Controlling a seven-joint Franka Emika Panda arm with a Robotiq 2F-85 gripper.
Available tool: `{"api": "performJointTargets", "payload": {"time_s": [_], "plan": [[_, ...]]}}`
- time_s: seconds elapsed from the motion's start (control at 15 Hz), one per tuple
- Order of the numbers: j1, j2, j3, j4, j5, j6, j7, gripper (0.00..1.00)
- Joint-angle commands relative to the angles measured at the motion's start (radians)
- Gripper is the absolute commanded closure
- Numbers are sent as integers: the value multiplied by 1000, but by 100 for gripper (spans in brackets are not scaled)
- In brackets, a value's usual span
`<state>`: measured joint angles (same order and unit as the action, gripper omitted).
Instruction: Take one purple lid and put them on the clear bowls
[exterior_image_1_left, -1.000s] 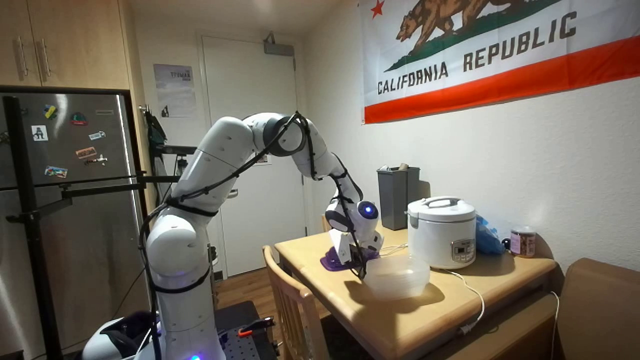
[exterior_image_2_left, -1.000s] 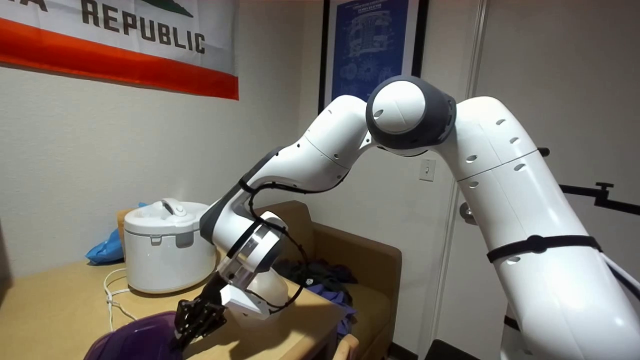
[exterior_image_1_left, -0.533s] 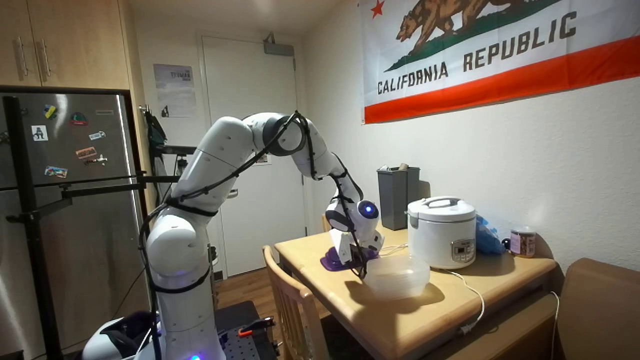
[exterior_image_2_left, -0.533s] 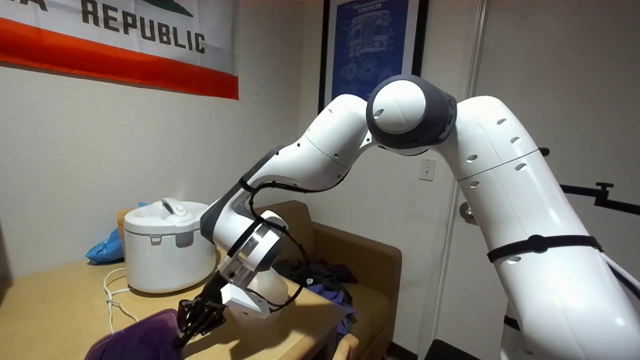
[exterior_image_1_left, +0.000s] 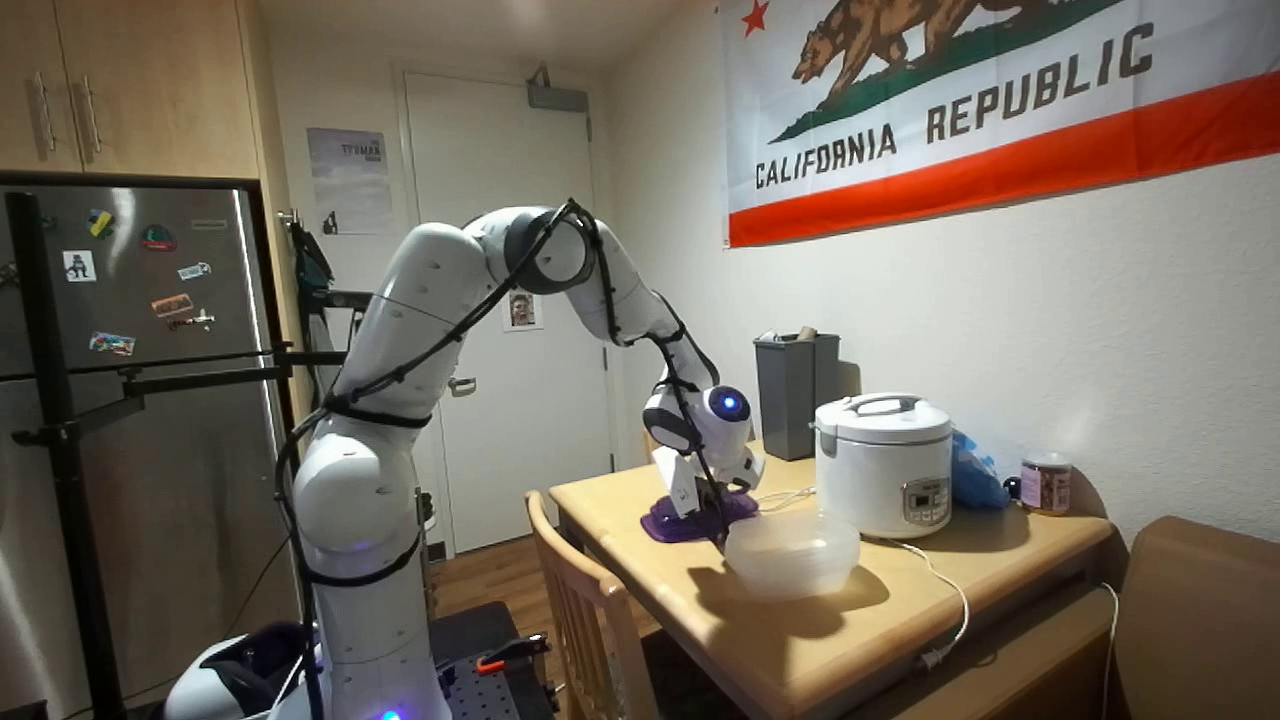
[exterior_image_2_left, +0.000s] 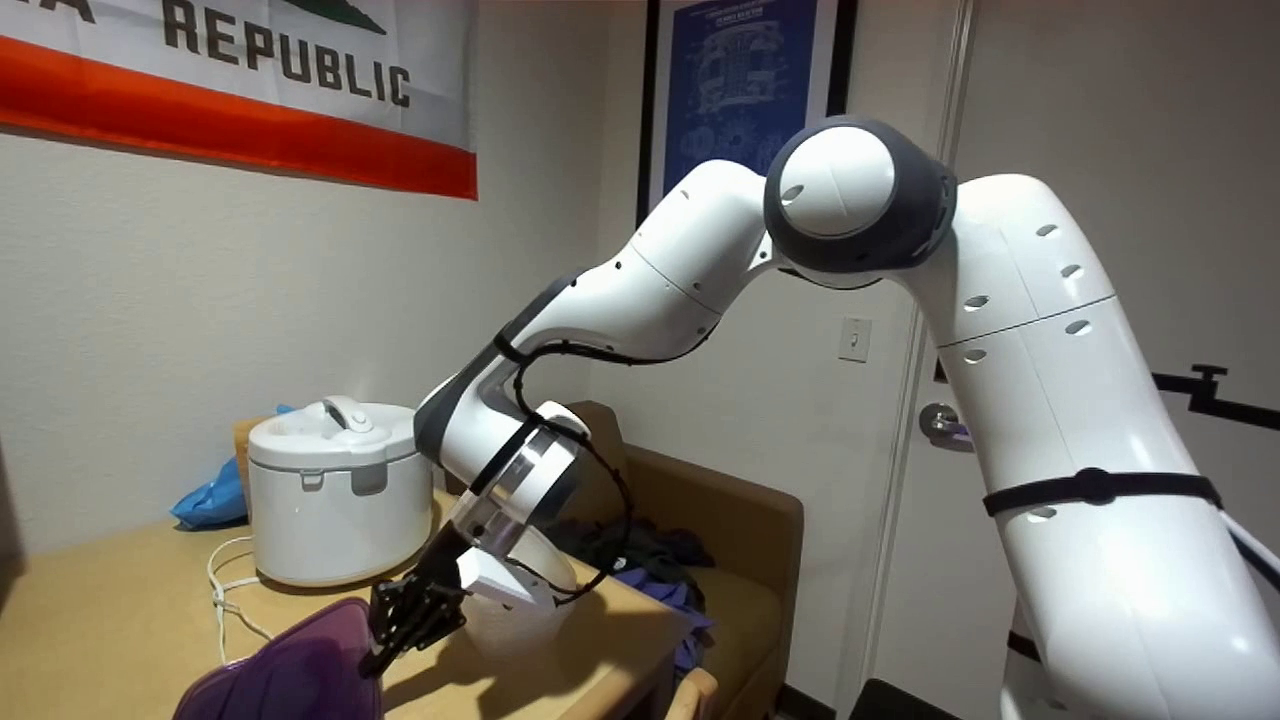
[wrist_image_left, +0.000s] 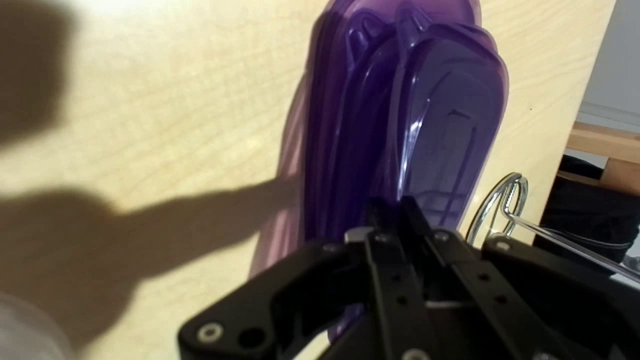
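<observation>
Purple lid (exterior_image_2_left: 300, 665) is sitting tilted over other lids (exterior_image_1_left: 666, 524) on the surface (exterior_image_1_left: 610, 492), near the clear bowls (exterior_image_1_left: 792, 562); the end effector (wrist_image_left: 393, 210) is holding its fingers nearly together, seemingly pinching that lid's edge.

In an exterior view I take the bowls (exterior_image_1_left: 792, 560) as dial centre. With them on the table (exterior_image_1_left: 610, 497): lids (exterior_image_1_left: 668, 524) at ten o'clock, my gripper (wrist_image_left: 394, 215) at their edge; bin (exterior_image_1_left: 785, 400) behind, twelve; rice cooker (exterior_image_1_left: 870, 475), half past one; jar (exterior_image_1_left: 1047, 485), past two. Chair (exterior_image_1_left: 618, 620) alongside, near nine.
</observation>
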<state>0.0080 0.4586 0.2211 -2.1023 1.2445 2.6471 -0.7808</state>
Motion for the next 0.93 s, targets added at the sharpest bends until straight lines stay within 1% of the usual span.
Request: {"api": "performJointTargets", "payload": {"time_s": [0.0,0.47,0.87], "plan": [[-9,-113,4,-100,24,8,-6,98],[-17,-253,0,-212,26,21,0,98],[-25,-418,-6,-346,60,62,3,98]]}}
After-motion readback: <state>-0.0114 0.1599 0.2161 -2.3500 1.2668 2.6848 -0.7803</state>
